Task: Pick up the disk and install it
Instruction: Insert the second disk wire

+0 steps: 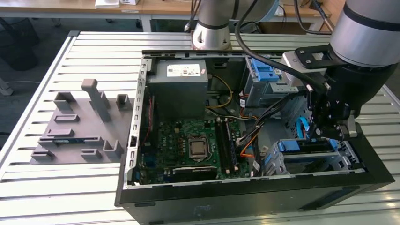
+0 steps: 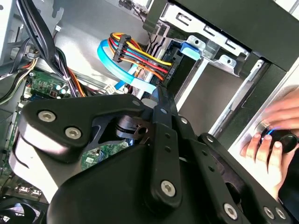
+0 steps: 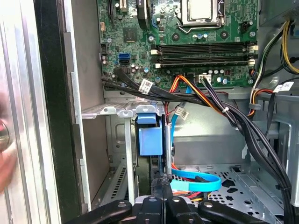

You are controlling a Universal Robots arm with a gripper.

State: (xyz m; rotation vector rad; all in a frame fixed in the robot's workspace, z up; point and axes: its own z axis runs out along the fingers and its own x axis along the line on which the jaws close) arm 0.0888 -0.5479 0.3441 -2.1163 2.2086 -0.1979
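- You were at the install step, as I judge it: the flat silver-grey disk with blue plastic rails (image 1: 306, 151) already stood in the metal drive cage (image 1: 350, 164) at the lower right of the exterior view, inside the open black computer case (image 1: 250, 201) on the slatted metal counter (image 1: 62, 197).
- Your black gripper (image 1: 334, 133) hung just above that cage. In the first wrist view its jaws (image 3: 163, 184) were drawn together, tips meeting. They held nothing that I could see.
- The disk stood on edge, narrow edge up, with a blue rail at each side edge. I judged its long axis to run along those rails, from the near wall of the case towards the green motherboard (image 1: 187, 140), though the cage hid too much to be sure.
- The next move called for a straight, gentle press along the rails, and for care with the light blue flat cable (image 3: 196, 181) and the bundle of coloured wires (image 2: 140, 56) close by the fingertips.
- A person's hand (image 2: 268, 140) rested on a dark device at the right of the second wrist view.
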